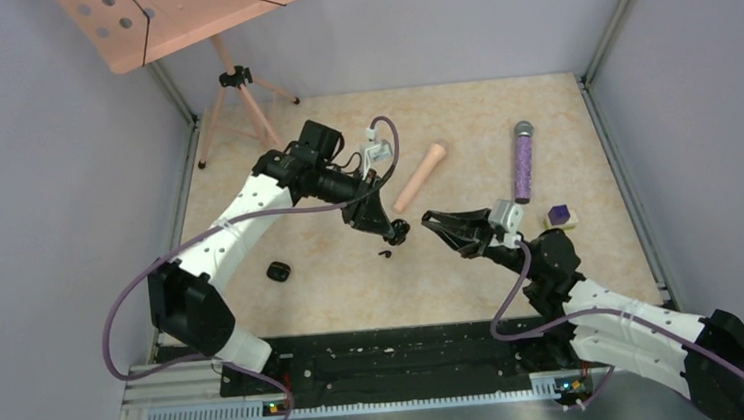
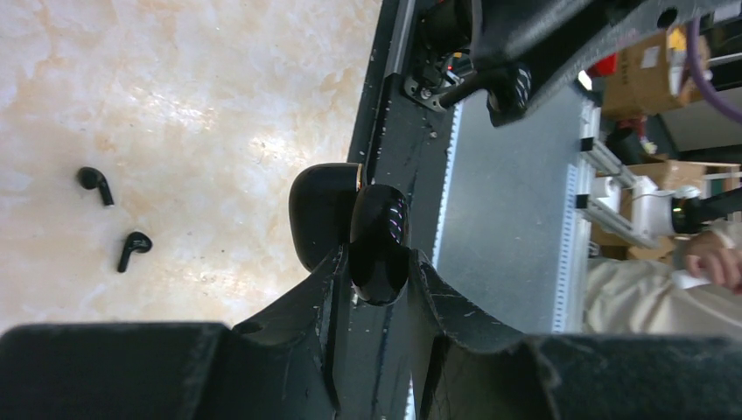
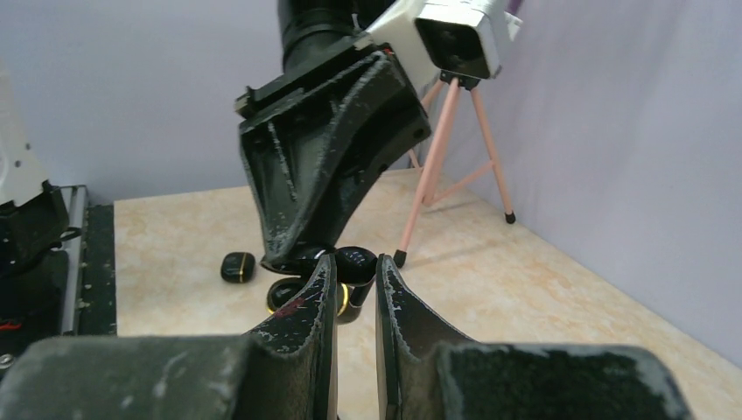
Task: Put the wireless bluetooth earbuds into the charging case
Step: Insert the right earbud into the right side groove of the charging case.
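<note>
My left gripper (image 1: 397,233) (image 2: 378,262) is shut on the charging case (image 1: 401,234) (image 2: 378,245), a glossy black pebble held well above the table. Its lid (image 2: 319,214) hangs open to the side. In the right wrist view the case (image 3: 357,259) shows a gold rim under the left fingers (image 3: 324,166). Two tiny black earbuds (image 2: 94,182) (image 2: 133,248) lie loose on the table, below the case (image 1: 386,253). My right gripper (image 1: 427,220) (image 3: 356,262) is shut on another black earbud. It points at the case from a short way to the right.
A similar black lump (image 1: 279,271) (image 3: 237,267) lies left of the earbuds. A pink cylinder (image 1: 421,176), a purple glitter stick (image 1: 523,163) and a purple-and-white cube (image 1: 561,217) lie behind and to the right. A pink tripod (image 1: 235,80) stands at the back left.
</note>
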